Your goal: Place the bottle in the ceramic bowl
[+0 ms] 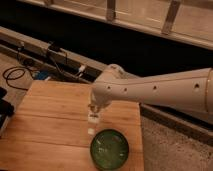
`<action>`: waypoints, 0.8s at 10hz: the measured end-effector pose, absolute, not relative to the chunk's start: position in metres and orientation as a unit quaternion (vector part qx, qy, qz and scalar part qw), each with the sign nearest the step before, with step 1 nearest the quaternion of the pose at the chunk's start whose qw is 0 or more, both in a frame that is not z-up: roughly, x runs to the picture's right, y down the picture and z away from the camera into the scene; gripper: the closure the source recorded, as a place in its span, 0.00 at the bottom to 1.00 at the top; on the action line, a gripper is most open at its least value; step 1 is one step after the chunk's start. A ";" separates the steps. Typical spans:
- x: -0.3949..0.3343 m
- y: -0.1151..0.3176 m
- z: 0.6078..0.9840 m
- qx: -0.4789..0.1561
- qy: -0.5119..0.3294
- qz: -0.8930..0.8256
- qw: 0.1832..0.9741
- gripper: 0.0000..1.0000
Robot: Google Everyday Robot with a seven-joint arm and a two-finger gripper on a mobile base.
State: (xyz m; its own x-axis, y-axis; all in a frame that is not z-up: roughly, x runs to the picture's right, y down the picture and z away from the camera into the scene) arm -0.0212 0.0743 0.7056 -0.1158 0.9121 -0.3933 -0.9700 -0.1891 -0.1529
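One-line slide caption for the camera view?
Gripper shut on the bottle, just behind the ceramic bowl on the wooden table.

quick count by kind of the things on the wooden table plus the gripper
bottle: 1, white, upright in the shut gripper, just left of and above the bowl's rim
ceramic bowl: 1, dark green, on the wooden table near its front right corner
gripper: 1, over the table, behind the bowl
total: 3

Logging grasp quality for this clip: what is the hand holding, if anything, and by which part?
The hand is shut on the bottle, gripping its upper end so it hangs upright over the wooden table, just beside the ceramic bowl.
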 end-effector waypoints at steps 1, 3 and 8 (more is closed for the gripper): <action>-0.001 0.075 0.700 -0.197 0.070 0.757 0.619 1.00; 0.040 0.081 0.688 -0.180 0.069 0.781 0.595 1.00; 0.050 0.126 0.682 -0.178 0.067 0.808 0.558 1.00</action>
State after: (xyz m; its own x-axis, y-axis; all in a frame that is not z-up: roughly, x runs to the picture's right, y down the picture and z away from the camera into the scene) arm 0.0501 0.1261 0.6825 -0.3132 0.8776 -0.3630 -0.9254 -0.3679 -0.0909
